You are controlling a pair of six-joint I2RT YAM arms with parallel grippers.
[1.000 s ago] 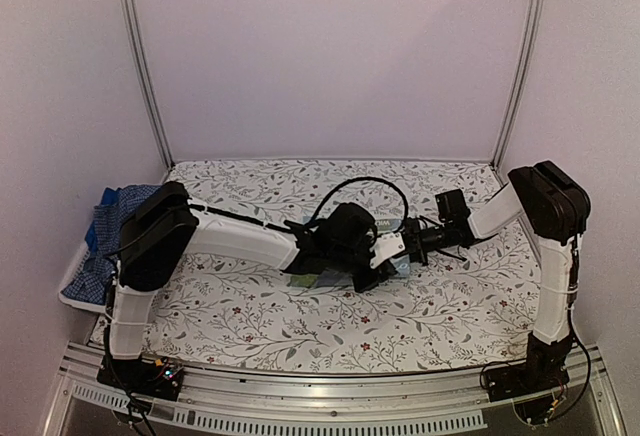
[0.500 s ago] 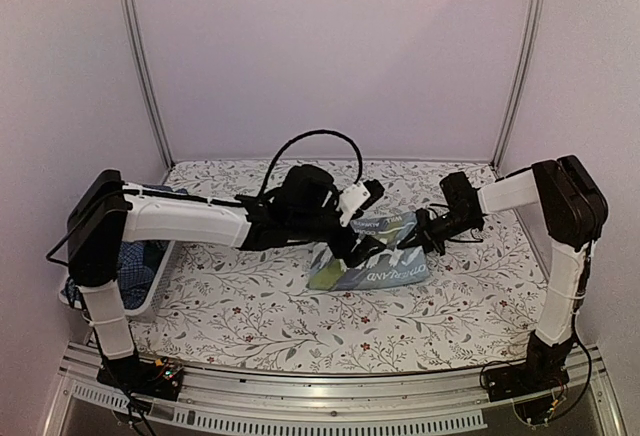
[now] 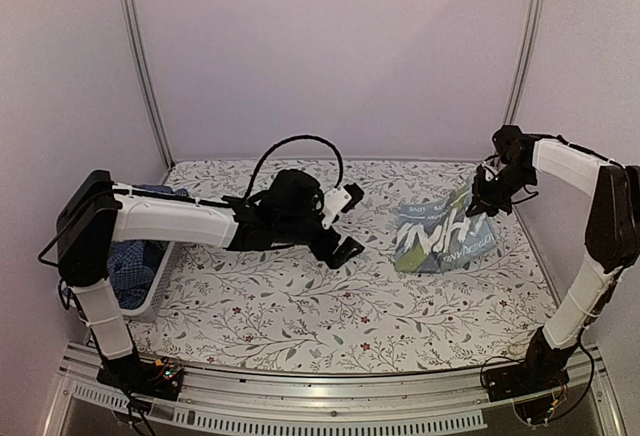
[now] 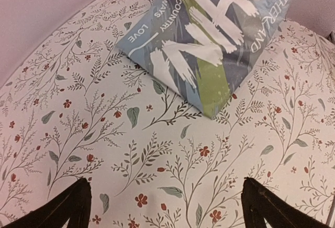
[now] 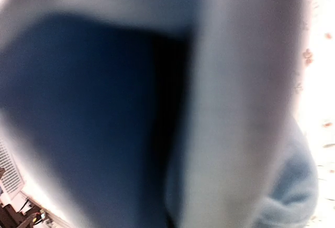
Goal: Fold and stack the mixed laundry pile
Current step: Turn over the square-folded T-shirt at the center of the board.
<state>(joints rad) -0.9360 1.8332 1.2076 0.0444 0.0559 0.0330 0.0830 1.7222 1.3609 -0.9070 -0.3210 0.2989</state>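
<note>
Far left, the laundry pile [image 3: 132, 261] sits bunched in the white basket [image 3: 155, 288] at the table's [image 3: 300, 326] left edge. Blue check cloth is showing, and the left arm partly hides it.

The left claw [image 3: 349, 223] hangs over the middle of the floral cloth with its fingers spread wide and nothing in them. You can see both tips at the bottom corners of the wrist view, and only tablecloth between them.

Right of that is a folded printed piece [image 3: 440, 241], grey-blue and green with big white lettering. It's well apart from the left claw. Its top corner is lifted and the rest drapes down onto the table.

The right claw [image 3: 487, 194] is clamped on that raised corner. Its wrist cam is just a blur of blue fabric pressed up close.

What worries me is that it's a one-corner pinch on something already folded. My guess is a fast swing lets the layers peel open, or the cloth slides out of the grip. The dragging lower edge could also catch on the tablecloth and undo the fold.

Room-wise, the piece is close to the right edge, with the frame post [image 3: 520, 56] and the wall right behind the arm. So there's very little slack on that side, but plenty of bare cloth toward the middle and near side.
</note>
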